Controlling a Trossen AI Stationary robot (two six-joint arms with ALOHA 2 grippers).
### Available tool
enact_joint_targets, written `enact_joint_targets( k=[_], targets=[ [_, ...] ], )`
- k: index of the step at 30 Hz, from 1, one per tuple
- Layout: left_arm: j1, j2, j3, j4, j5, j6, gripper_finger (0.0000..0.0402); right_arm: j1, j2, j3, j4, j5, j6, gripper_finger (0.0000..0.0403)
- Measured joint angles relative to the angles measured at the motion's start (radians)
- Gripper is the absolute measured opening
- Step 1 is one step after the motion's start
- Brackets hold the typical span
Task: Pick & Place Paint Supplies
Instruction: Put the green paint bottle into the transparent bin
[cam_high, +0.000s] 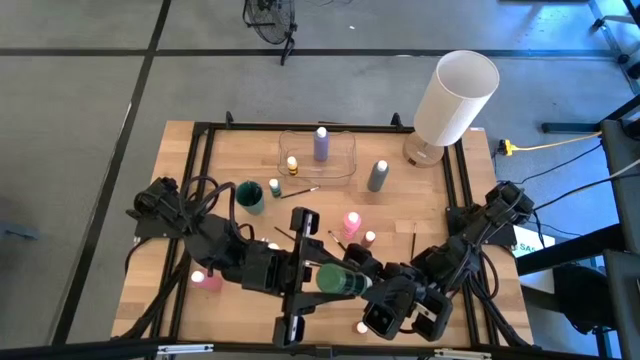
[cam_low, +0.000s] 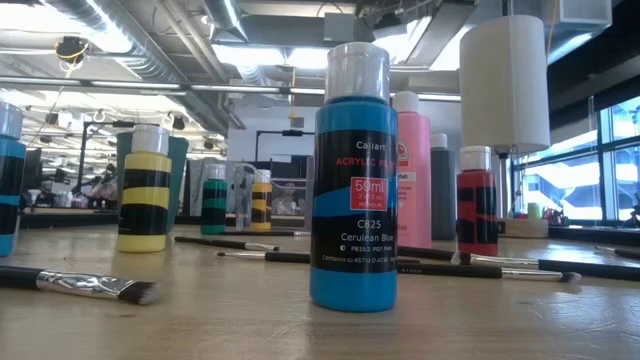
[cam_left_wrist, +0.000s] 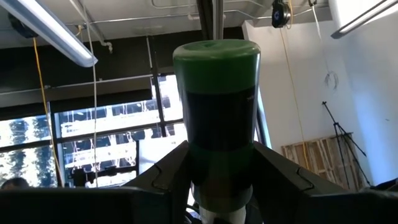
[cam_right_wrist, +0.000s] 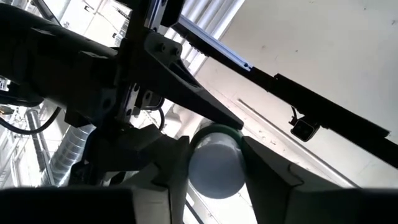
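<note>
A green paint bottle (cam_high: 338, 279) is being held lying sideways above the front of the table (cam_high: 190, 200), its long axis running from one arm to the other. The left gripper (cam_high: 312, 273) is clamped on its body, while the right gripper (cam_high: 362, 283) is being closed around its capped end. A handover is judged to be under way, both arms being equally near.
</note>
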Motion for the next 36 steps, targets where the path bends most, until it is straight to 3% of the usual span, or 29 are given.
enact_joint_targets(
  k=[31, 36],
  targets=[
    [-0.002, -0.001, -0.034, 0.004, -0.030, -0.037, 0.0142, 0.001, -0.001, 0.000, -0.014, 0.047, 0.073, 0.0122],
    [-0.002, 0.000, -0.035, -0.002, -0.012, -0.002, 0.0160, 0.001, -0.001, 0.000, -0.014, 0.048, 0.086, 0.0122]
  ],
)
